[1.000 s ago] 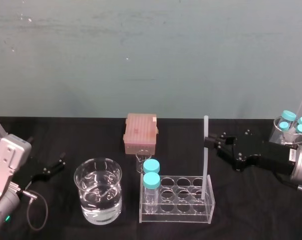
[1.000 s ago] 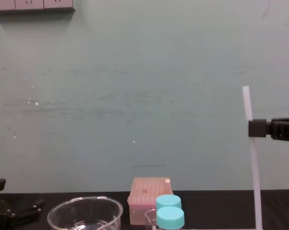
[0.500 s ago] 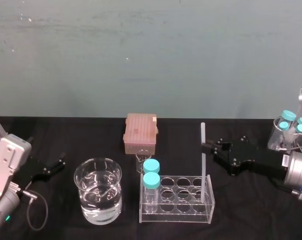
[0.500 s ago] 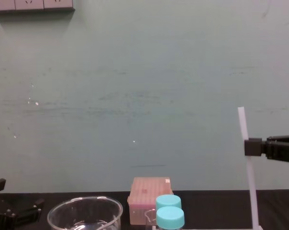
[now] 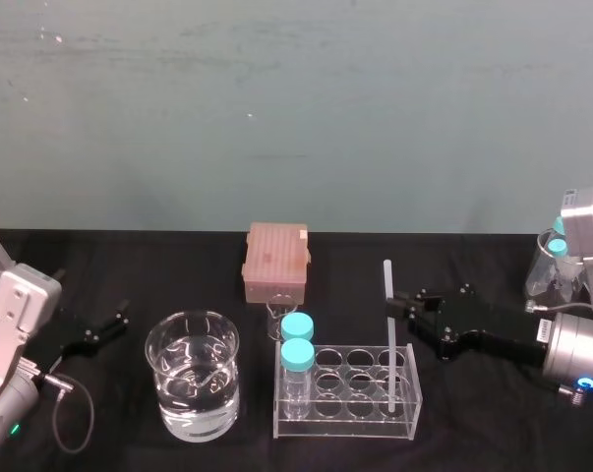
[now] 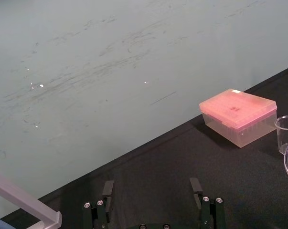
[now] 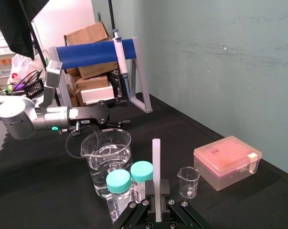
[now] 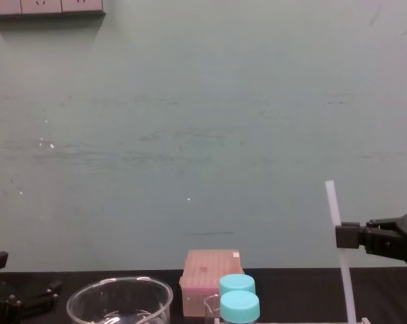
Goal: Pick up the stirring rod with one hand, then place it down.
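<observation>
**Stirring rod gripped upright, lower end in the tube rack**

The worktop [image 5: 129, 261] is covered with a matte black cloth and backs onto a pale green wall.

The right hand [image 5: 401, 304] reaches in from the right at mid-depth. Its two flat, blocky black jaws are closed on the rod. The left hand [image 5: 101, 329] sits low over the worktop at the left edge, and the left wrist view shows its angled fingers [image 6: 197, 187] spread apart with nothing between them.

The beaker [image 5: 193, 386] is a wide, round vessel of clear glass at near left. It holds clear liquid to roughly half its height.

The rack [image 5: 350, 411] is a rectangular block of clear plastic with rows of round wells, just right of the beaker. Its left column holds two clear vials [image 5: 297, 355] with smooth teal screw caps; what is in them cannot be determined.

The pink box [image 5: 275, 261] is translucent, rectangular and lidded. It lies behind the rack, toward the wall.

A small beaker [image 5: 279, 318] of clear glass stands between the pink box and the rack and looks empty.

The stirring rod [image 5: 389, 344] is thin, straight and translucent white. It stands nearly upright, gripped below its top, with its lower end inside the right end of the rack. Which well it is in cannot be determined.
</observation>
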{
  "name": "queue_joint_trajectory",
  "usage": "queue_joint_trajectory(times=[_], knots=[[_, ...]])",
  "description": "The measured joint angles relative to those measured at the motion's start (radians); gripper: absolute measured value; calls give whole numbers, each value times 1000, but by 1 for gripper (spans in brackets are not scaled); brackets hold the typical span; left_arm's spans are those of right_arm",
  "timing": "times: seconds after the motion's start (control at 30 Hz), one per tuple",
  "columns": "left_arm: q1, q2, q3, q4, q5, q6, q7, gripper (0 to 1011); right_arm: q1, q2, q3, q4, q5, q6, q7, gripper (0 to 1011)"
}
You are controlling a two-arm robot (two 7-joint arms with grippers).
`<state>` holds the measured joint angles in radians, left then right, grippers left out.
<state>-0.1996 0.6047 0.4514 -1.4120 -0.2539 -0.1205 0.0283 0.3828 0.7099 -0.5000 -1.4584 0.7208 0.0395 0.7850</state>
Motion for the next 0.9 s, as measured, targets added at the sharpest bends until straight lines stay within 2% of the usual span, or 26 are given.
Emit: queue_joint_trajectory(times=[0.37, 0.9], knots=[[0, 0, 0, 0, 0, 0, 0, 1005, 5, -15, -11, 18, -17, -13, -4, 62], [0, 0, 0, 0, 0, 0, 0, 1005, -2, -16, -14, 19, -23, -12, -3, 62]])
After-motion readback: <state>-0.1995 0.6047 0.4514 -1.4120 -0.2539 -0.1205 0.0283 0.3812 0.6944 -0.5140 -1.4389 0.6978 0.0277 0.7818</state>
